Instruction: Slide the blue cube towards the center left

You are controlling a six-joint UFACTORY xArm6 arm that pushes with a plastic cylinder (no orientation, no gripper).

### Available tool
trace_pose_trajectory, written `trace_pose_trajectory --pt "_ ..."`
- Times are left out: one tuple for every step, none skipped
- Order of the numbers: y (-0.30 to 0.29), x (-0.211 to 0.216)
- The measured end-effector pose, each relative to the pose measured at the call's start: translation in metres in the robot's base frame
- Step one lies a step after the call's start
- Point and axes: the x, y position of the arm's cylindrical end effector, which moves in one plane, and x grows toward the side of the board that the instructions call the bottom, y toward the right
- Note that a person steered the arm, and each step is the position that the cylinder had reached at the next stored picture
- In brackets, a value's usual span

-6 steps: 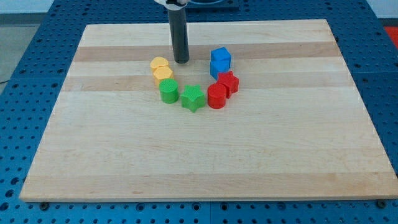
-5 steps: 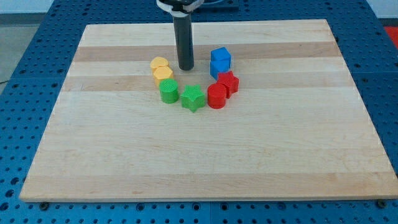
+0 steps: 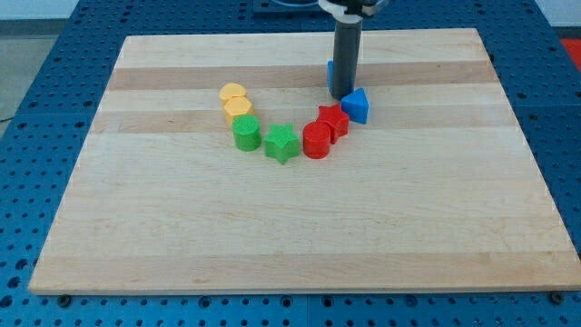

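Observation:
The blue cube [image 3: 330,71] sits near the view's top centre of the wooden board [image 3: 182,227], mostly hidden behind my rod; only a sliver shows at the rod's left. My tip [image 3: 342,95] rests on the board just in front of the cube. A second blue block [image 3: 356,105], wedge-like, lies right against the tip's lower right. A red star [image 3: 333,120] sits just below the tip.
A curved row of blocks lies below and left of the tip: a red cylinder [image 3: 317,140], a green star [image 3: 282,143], a green cylinder [image 3: 246,133] and two yellow blocks [image 3: 233,94] [image 3: 240,109]. A blue perforated table surrounds the board.
My rod has moved right, from left of the blue blocks to their place. The blue cube has shifted up and right behind the rod; the second blue block has slid right.

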Motion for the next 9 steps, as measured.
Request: trace_pose_trajectory --pt "0.005 -0.012" --pt "0.052 -0.014" --pt "0.071 -0.04" --pt "0.022 -0.046" --pt "-0.077 -0.041" --pt "-0.132 -0.04" --pt "-0.125 -0.043" --pt "-0.164 -0.045" --pt "-0.224 -0.041"
